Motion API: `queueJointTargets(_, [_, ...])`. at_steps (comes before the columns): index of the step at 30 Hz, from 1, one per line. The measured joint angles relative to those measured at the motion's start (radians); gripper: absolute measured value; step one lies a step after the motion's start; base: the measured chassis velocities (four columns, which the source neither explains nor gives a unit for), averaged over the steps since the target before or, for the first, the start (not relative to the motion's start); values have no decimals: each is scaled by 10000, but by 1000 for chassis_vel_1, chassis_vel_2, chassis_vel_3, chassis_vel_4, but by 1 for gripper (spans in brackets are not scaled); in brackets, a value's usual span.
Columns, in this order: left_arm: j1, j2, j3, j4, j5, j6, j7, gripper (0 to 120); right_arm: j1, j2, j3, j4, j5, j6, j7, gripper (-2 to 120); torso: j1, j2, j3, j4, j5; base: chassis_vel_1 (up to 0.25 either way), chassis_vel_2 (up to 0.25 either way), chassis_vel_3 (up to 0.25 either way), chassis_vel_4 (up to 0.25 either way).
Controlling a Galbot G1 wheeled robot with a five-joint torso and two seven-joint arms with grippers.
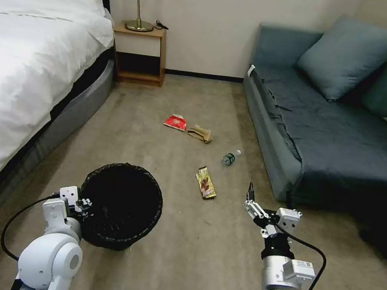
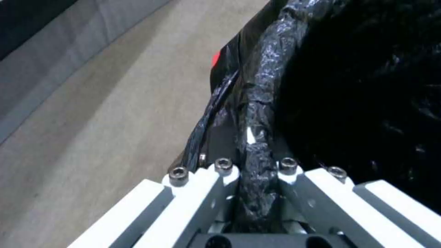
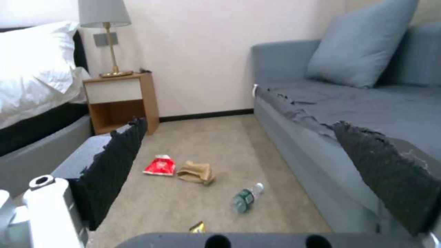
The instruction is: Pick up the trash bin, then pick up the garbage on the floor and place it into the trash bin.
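Left claw (image 2: 255, 179) is clamped on the rim of the trash bin (image 1: 120, 204), fingers pinching the black bag-wrapped edge, rim running right btwn them in the left wrist view. Bin sits low at the robot's left front, near the bed (image 1: 28, 54); can't tell from here whether it's off the floor (image 1: 177, 258) yet or just gripped, so call step one grabbed, lift unconfirmed. Right claw (image 1: 249, 200) hangs out front on the right, spread wide w/ nothing in it; the right wrist view looks btwn its two dark pads at the litter ahead. And the garbage: all four bits on the carpet, none binned. Red-white snack packet (image 1: 175, 122) farthest out, crumpled tan paper (image 1: 200, 133) just beside it, maybe touching, hard to say. Small clear bottle (image 1: 230, 157) on its side closer in, toward the sofa (image 1: 329, 135). Long yellow-brown wrapper (image 1: 206, 183) nearest the robot, lying btwn bin and right claw, a bit ahead of both. Bin interior reads as plain black, no litter visible inside. So by my read: grip on the bin done, everything else left, four pickups and four drops. Wrapper looks the easiest reach for the right arm, though it's flat on the carpet, so prob a fiddly pinch.
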Motion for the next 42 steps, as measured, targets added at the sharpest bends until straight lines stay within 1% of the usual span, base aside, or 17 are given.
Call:
queueJointTargets(13, [-106, 22, -100, 124, -3, -5, -7, 3, 308, -34, -200, -353, -57, -143, -43, 100, 1, 0, 0, 0, 0, -120, 127, 122, -127])
queueJointTargets(24, [-304, 71, -82, 323, -28, -6, -13, 3, 487, -18, -184, -596, -108, -210, -88, 100, 1, 0, 0, 0, 1, -133, 135, 136, -144])
queueJointTargets(42, [-439, 53, -73, 522, -34, -4, -6, 3, 794, -84, -199, -1065, -129, -157, -164, 100, 1, 0, 0, 0, 1, -149, 156, 148, -149])
